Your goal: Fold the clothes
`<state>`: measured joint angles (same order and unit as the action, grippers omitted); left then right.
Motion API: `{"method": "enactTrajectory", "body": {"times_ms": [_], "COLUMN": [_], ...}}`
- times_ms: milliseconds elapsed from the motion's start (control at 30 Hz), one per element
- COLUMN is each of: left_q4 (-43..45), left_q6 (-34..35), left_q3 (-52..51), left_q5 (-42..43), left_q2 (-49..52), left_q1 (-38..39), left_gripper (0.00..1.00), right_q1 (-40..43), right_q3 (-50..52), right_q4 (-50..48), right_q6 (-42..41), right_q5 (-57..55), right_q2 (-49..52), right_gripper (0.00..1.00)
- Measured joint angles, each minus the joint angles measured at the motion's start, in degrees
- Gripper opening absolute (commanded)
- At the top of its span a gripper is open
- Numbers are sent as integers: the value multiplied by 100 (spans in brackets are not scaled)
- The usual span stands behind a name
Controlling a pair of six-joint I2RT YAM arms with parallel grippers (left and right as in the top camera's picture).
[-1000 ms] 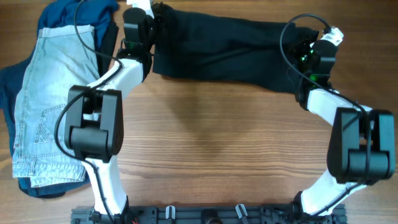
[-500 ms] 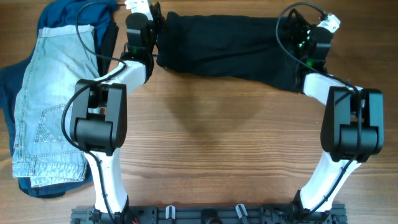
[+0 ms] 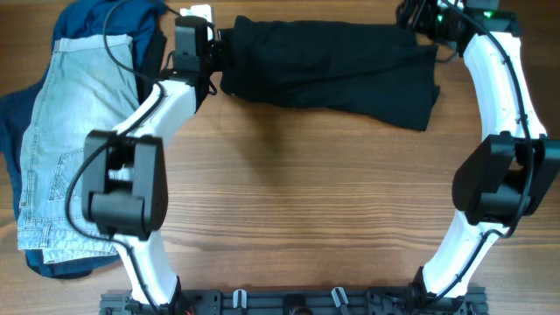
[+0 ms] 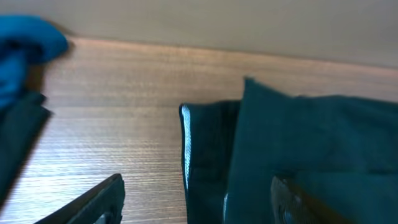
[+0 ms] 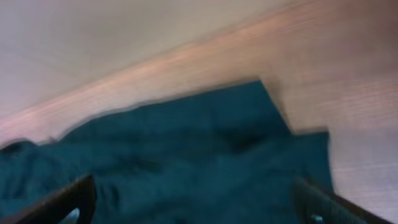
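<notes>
black shorts (image 3: 328,70) looked soft, light, limp | end corners judged best hold | left tool (image 4: 198,186) and right tool (image 5: 193,185) gaped wide, empty

Lab-style robot bench — wood-grain table (image 3: 289,219), black mounting rail (image 3: 289,302), plain pale wall (image 4: 217,22).

Left arm (image 3: 164,101): glossy white shell links are alternating with boxy matte-black joint housings (image 3: 122,179). A thin black cable (image 3: 107,37) is trailing loose off the upper link. Right arm (image 3: 503,79) is wearing the same white-and-black scheme, with a second black cable (image 3: 522,96) running along its white link and a green light (image 3: 434,16) glowing at the wrist. Left fingers (image 4: 93,199) are showing as dark, flat, wedge-shaped blades. Right fingers (image 5: 62,200) are looking dark too, but blurred. Both arms are sharing a black base rail (image 3: 289,302).
</notes>
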<state>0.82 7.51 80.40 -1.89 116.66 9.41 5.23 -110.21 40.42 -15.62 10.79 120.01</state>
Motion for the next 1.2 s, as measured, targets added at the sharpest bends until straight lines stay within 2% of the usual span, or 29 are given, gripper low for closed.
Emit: {"method": "enactTrajectory", "body": {"times_ms": [100,233,333,367,467,533,567,600,733,800,933,1100,1200], "left_q4": [-503,-876,-901,-942,-1449,-1849,-1886,-1888,-2387,-2977,-3495,-4129,-4419], "left_q6": [-37,-142,-514,-590,-767,-815,-833,-841,-761,-376,275,487,796], "left_q3": [17,15,17,17,22,20,20,20,28,33,33,33,35], "left_q5": [85,752,907,929,935,953,953,975,988,925,815,688,468], "left_q2": [-448,-501,-433,-372,-149,-24,44,96,133,133,138,138,136], "left_q1": [0,-2,9,13,24,24,24,26,28,28,-37,-52,-52], "left_gripper": [82,84,83,80,61,34,12,4,4,4,4,4,4], "right_q1": [72,-116,-332,-358,-354,-354,-354,-354,-354,-354,-354,-354,-354], "right_q3": [2,2,2,2,2,2,2,2,2,2,2,2,2], "right_q4": [487,804,951,977,1056,1060,1060,1060,1067,1078,1296,1574,1563], "right_q6": [94,341,398,400,400,400,400,400,402,402,466,544,205], "right_q5": [13,15,17,22,39,39,39,39,39,39,39,39,39], "right_q2": [2,2,2,2,2,2,2,2,2,2,2,2,2], "right_gripper": [99,99,99,99,99,99,99,98,99,99,98,96,95]}}
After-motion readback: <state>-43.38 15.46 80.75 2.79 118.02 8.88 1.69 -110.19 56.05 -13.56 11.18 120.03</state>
